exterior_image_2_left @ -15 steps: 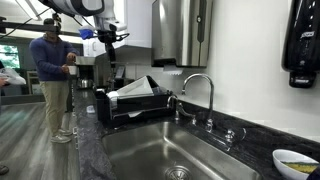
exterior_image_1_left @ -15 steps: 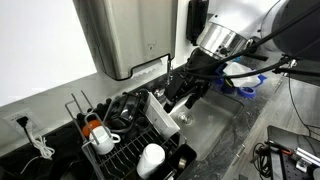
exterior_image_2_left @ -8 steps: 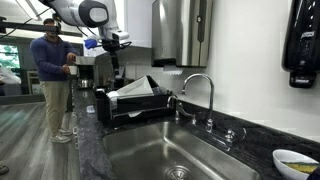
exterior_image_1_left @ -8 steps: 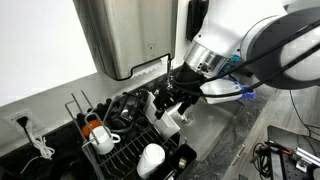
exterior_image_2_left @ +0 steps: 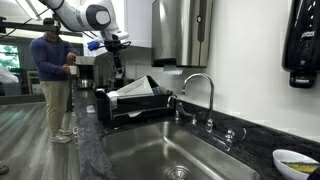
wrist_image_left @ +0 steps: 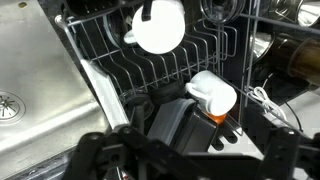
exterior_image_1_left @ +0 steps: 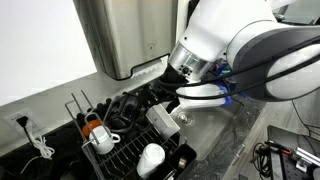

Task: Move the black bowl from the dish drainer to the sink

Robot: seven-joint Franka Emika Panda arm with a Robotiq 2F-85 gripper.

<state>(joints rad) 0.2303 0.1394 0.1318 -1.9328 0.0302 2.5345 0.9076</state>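
Note:
The dish drainer (wrist_image_left: 150,70) is a black wire rack, seen in both exterior views (exterior_image_1_left: 120,145) (exterior_image_2_left: 125,108). In the wrist view a black bowl (wrist_image_left: 197,130) stands on edge in the rack, between a grey translucent container (wrist_image_left: 163,125) and a white mug (wrist_image_left: 212,92). My gripper (wrist_image_left: 190,162) hangs just above them, with its jaws wide apart and nothing between them. In an exterior view the gripper (exterior_image_2_left: 117,68) is over the far end of the rack. The bowl shows in the other one. The steel sink (wrist_image_left: 30,90) (exterior_image_2_left: 170,150) lies beside the rack.
A white upturned cup (wrist_image_left: 160,25) (exterior_image_1_left: 150,157) sits at the rack's near end, and an orange item (exterior_image_1_left: 92,127) is by the mug. A chrome faucet (exterior_image_2_left: 200,88) stands behind the sink, and a steel dispenser (exterior_image_1_left: 125,35) hangs above. A person (exterior_image_2_left: 50,80) stands in the background.
The arm has swung down and over the dish drainer, bringing the open gripper closer to the items in the rack. Nothing in the rack has moved.

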